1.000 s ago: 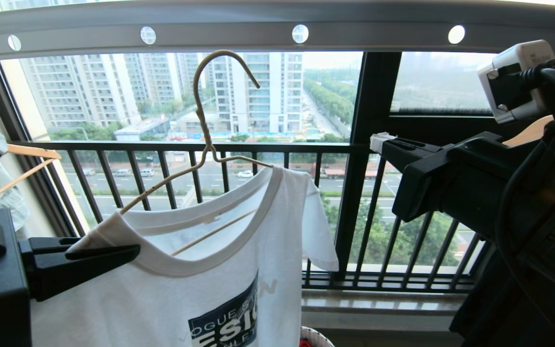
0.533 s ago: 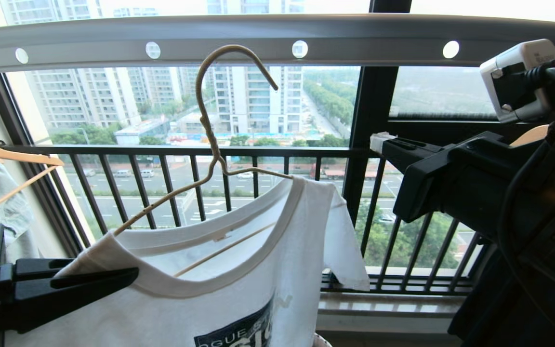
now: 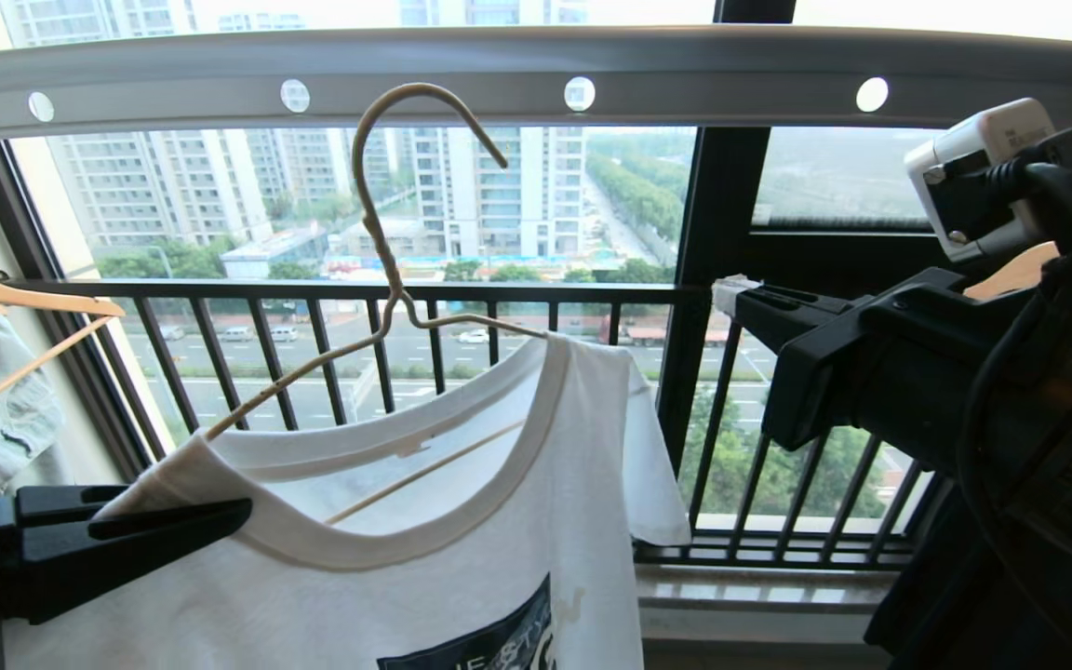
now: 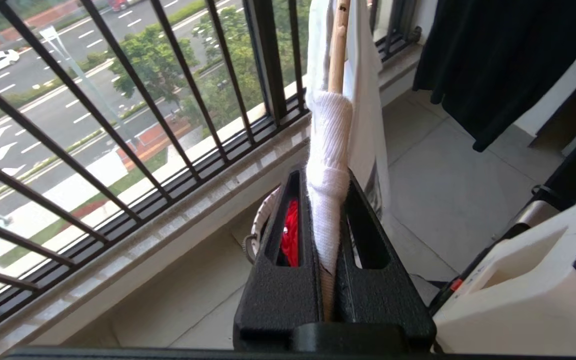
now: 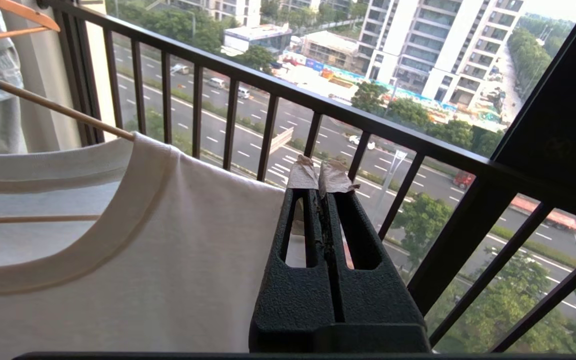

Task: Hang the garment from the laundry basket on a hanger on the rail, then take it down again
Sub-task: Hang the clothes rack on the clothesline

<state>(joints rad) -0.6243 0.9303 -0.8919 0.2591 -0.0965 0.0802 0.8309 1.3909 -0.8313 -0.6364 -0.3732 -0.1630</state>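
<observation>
Daylight enters from outside through the window railing (image 3: 462, 288), bright and hazy; the sky at the upper edge of the head view is washed out to near white. Backlighting leaves the near parts dark: the left gripper (image 3: 173, 535) and right gripper (image 3: 750, 298) read as almost black silhouettes with little surface detail. The garment (image 3: 462, 558) is evenly lit, soft shadows only in its folds, and light shows through the cloth at the collar. The rail (image 3: 499, 70) bows visibly across the head view, a wide-lens distortion. Distant buildings look pale with haze. In the left wrist view the floor (image 4: 443, 170) is evenly lit, without hard shadows. No motion blur noted.
</observation>
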